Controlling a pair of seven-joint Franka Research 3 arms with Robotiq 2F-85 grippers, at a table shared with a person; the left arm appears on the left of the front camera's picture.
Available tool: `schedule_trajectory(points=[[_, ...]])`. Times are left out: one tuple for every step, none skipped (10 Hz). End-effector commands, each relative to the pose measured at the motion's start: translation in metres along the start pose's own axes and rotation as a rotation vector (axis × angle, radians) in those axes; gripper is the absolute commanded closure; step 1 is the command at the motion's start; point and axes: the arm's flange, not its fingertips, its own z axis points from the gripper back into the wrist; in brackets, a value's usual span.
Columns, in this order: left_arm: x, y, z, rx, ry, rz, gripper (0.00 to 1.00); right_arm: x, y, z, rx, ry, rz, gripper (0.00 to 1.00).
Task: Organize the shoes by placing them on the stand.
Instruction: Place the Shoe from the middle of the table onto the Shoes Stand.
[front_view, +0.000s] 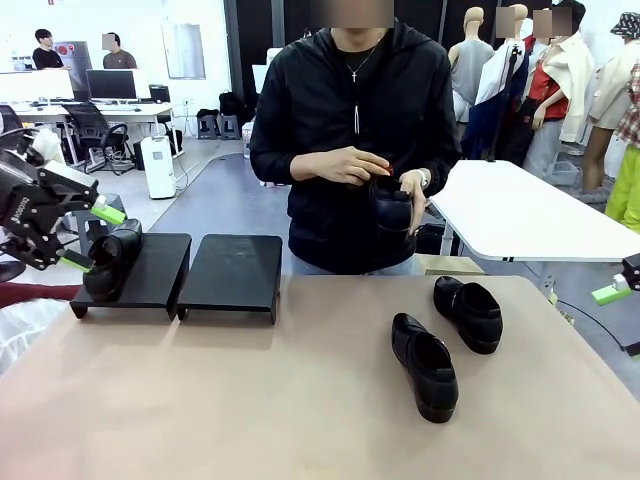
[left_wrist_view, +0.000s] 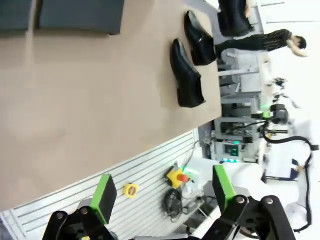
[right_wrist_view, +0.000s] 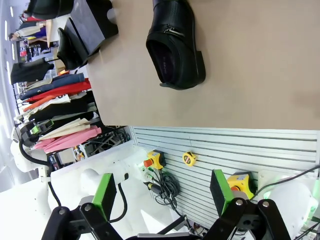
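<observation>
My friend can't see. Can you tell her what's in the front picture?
A person across the tan table holds one shoe in both hands. Another shoe sits on the stand's left platform, the open left end effector close beside it. A nearer shoe and a farther shoe lie on the table.

Right sloped black platform (front_view: 232, 272) is seen bare. Left platform (front_view: 155, 265) is half taken by a glossy black loafer (front_view: 112, 262), the wide-spread left gripper (front_view: 92, 238) just beside it. Tan tabletop (front_view: 220, 400) is unobstructed left and centre; right of centre a near loafer (front_view: 425, 365) and far loafer (front_view: 468, 313) are laid apart.
</observation>
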Motion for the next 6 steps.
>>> schedule_trajectory(points=[[-0.0116, -0.0117, 0.0127, 0.055, -0.027, -0.096, 0.0, 0.0016, 0.0017, 0.0022, 0.029, -0.003, 0.016, 0.0], [-0.0116, -0.0117, 0.0127, 0.055, -0.027, -0.096, 0.0, 0.0016, 0.0017, 0.0022, 0.029, -0.003, 0.016, 0.0], [-0.0116, -0.0117, 0.0127, 0.055, -0.027, -0.096, 0.0, 0.0016, 0.0017, 0.0022, 0.029, -0.003, 0.016, 0.0], [-0.0116, -0.0117, 0.0127, 0.055, -0.027, -0.096, 0.0, 0.0016, 0.0017, 0.0022, 0.029, -0.003, 0.016, 0.0], [-0.0116, -0.0117, 0.0127, 0.055, -0.027, -0.096, 0.0, 0.0016, 0.0017, 0.0022, 0.029, -0.003, 0.016, 0.0], [-0.0116, -0.0117, 0.0127, 0.055, -0.027, -0.096, 0.0, 0.0016, 0.0017, 0.0022, 0.029, -0.003, 0.016, 0.0]])
